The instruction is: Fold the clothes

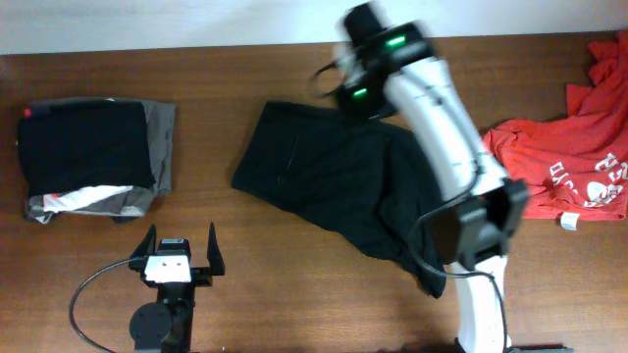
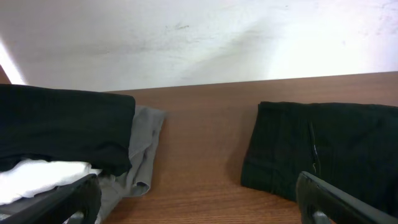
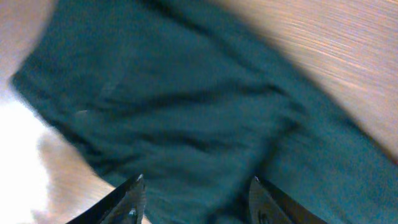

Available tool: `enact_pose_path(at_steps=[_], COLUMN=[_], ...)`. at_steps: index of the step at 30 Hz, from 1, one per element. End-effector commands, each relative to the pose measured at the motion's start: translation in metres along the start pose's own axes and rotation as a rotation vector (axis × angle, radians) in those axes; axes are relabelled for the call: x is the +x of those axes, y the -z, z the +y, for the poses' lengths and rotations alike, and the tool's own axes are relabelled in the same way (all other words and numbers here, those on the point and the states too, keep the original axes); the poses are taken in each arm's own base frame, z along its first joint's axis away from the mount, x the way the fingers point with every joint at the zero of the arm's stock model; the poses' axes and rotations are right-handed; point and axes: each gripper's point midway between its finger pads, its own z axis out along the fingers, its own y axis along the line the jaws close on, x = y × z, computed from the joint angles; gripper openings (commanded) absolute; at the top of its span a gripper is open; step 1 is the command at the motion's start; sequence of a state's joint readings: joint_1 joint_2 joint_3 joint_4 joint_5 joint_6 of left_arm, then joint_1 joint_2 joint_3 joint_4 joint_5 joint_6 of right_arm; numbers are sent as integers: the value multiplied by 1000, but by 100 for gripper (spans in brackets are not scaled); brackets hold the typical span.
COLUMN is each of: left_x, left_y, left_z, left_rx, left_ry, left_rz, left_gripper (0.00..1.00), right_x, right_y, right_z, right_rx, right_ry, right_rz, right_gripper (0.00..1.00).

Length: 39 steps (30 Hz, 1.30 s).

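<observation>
Nearest you, in the right wrist view, the two fingertips (image 3: 132, 198) of the right hand (image 3: 198, 202) stand spread with nothing between them. The large black garment (image 3: 186, 106) fills the blurred view beneath; you cannot tell whether the fingers touch it. From overhead, the white right arm (image 1: 442, 137) reaches from the near edge across this garment, which lies rumpled and part-spread at the middle of the wooden worktop (image 1: 245, 284). The arm's head hangs blurred over the garment's far edge.

Your left hand (image 1: 181, 235) sits low at the near left, fingers spread wide, gripping nothing and well apart from any cloth. Its wrist camera looks past both fingers toward the far side.

At the far left lies a folded stack: a black folded garment (image 1: 88, 147) on top of a grey garment (image 1: 165, 132) showing a white stripe (image 1: 93, 199) at its near edge. At the right lies a red-orange shirt (image 1: 579, 167) with white print, crumpled, with more red-orange cloth (image 1: 608, 64) bunched at the far right corner.
</observation>
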<state>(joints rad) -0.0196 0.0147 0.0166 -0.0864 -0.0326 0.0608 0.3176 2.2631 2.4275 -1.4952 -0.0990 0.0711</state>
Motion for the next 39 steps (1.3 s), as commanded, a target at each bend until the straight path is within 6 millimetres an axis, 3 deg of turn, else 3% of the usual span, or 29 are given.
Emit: enact_pose_path(at_steps=[1,6,10,19,25,29,34,36,39], left_x=[1,1,1,1,1,1,1,1,1], left_y=[0,0,0,0,0,0,0,0,0], left_z=[-3,-3,-3,-3,-3,-3,-3,-3,-3], left_rx=[18,18,18,18,18,18,18,18,18], left_ry=[-12,-12,-12,-12,-12,-12,-12,-12,-12], left_rz=[-5,-5,-5,-5,-5,-5,-5,-5,-5], left_gripper=[99,99,99,99,99,99,99,99,99], right_x=[7,30,64,158,217,253,282,279,251], right_y=[-2,-13,-33,-97,-118,-109,-78,-64,-40], right_z=[-61,-158,-220,-307,-350,-383,-428,-437,-440], right_rx=[36,74,84,92,124,164,191,148,16], right_ry=[-161,-386,-554,-804,-946,-1063,-1198,-1232,-1175], right_rz=[30,66,107,181,178,164,96,45,-67], right_gripper=[57,54,50,48,48,48,50,53,57])
